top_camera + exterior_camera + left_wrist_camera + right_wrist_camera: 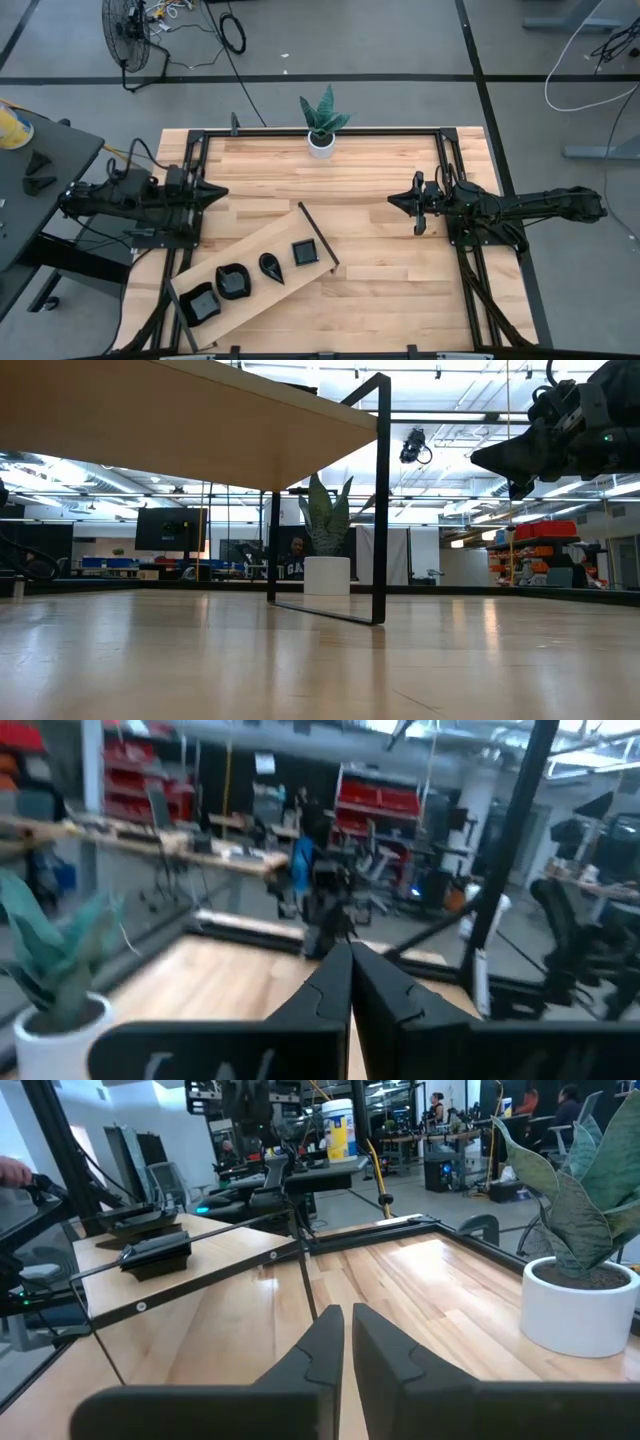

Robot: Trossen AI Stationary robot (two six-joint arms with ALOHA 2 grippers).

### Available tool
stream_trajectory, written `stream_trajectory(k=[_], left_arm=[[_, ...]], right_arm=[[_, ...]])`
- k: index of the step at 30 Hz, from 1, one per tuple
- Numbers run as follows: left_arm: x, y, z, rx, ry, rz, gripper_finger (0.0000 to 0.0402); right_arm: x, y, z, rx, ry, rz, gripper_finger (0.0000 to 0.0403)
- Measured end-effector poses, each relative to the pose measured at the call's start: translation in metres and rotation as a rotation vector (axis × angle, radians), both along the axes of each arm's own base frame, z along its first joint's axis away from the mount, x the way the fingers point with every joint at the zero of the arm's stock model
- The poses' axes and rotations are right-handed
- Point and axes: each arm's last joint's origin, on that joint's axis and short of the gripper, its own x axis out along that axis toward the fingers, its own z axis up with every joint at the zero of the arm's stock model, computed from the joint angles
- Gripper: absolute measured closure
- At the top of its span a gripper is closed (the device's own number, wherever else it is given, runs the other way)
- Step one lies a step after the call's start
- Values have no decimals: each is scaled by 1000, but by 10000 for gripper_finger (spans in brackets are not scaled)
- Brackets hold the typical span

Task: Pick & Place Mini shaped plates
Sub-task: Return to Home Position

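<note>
1. Mini shaped plates (233, 281) show as four black dishes in a row on the raised wooden shelf (262, 240), lower left of centre in the high view
2. My left fingers (218, 192) are pressed together at middle left over the bench (380, 290)
3. My right fingers (397, 200) are pressed together too, at middle right, well apart from the plates
4. A potted plant (322, 125) stands at upper centre of the bench

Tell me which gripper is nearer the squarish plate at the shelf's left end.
Left. The left gripper hangs behind the squarish plate; the right gripper is far off to its right.
</note>
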Motion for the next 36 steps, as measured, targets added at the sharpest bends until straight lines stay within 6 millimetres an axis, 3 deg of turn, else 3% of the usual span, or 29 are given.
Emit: stream_trajectory(k=[4, 9, 15, 31, 36], left_arm=[[6, 1, -13, 38, -57, 39, 390], [21, 1, -51, 3, -87, -8, 390], [22, 5, -80, 8, -86, 13, 389], [21, 16, -120, 17, -50, 109, 389], [21, 16, -123, 16, -20, 111, 389]], right_arm=[[0, 0, 0, 0, 1, 0, 372], [0, 0, 0, 0, 0, 0, 372], [0, 0, 0, 0, 0, 0, 372], [0, 0, 0, 0, 0, 0, 372], [0, 0, 0, 0, -1, 0, 372]])
